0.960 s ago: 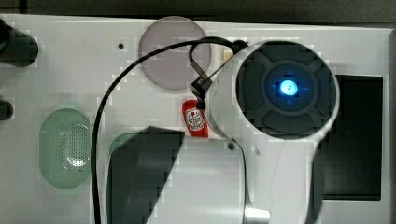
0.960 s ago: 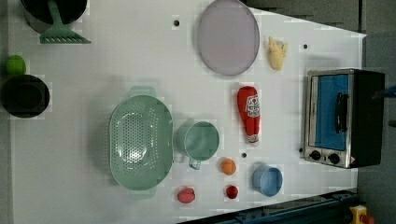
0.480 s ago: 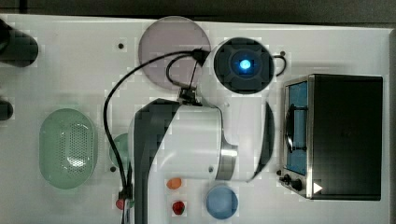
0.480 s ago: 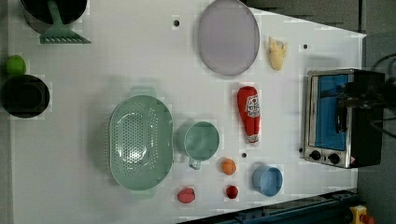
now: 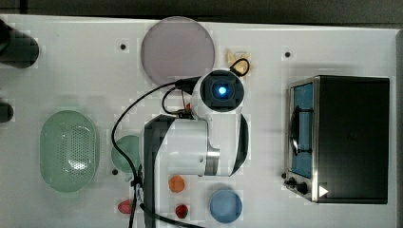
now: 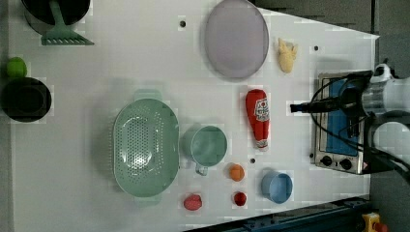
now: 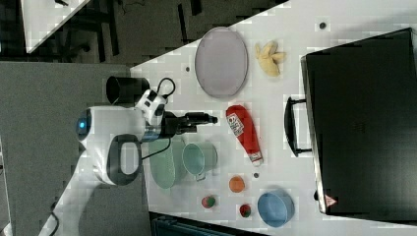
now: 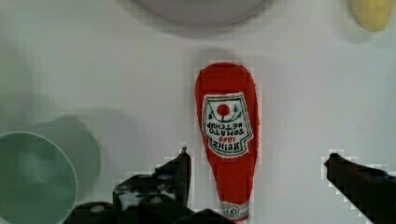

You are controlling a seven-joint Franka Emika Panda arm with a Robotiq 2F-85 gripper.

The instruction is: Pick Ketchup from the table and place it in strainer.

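A: Biggest first. White table [image 6: 121,58], black toaster oven [image 5: 354,137] at the top view's right edge. Arm [image 5: 190,147] reaches in over the middle of the table, probably to line up on the bottle.

B: Strainer?

A: Strainer [image 6: 146,147], pale green oval, open side up and nothing in it, so ready to receive. The green cup [image 6: 208,145] touches or nearly touches its rim on the left view's right. Grey plate [image 6: 236,37] further up the table.

B: Ketchup?

A: Ketchup [image 6: 257,117] lies flat on the table, on the left view's right of the cup, between plate and blue bowl [image 6: 277,186]. Well apart from the strainer. Lying down like that, I'd guess a grasp across the body.

B: Gripper?

A: Gripper [image 8: 257,170] spread about as wide as it goes, holding nothing. In the wrist view one finger [image 8: 180,170] sits just beside the bottle's neck, the other well off to the far side; bottle between them but off-centre. Looks above it, not touching.

B: Anything hidden?

A: In the top view the arm covers the bottle almost completely. Wrist view cuts off most of both fingers. Height over the bottle, roughly a hand's length.
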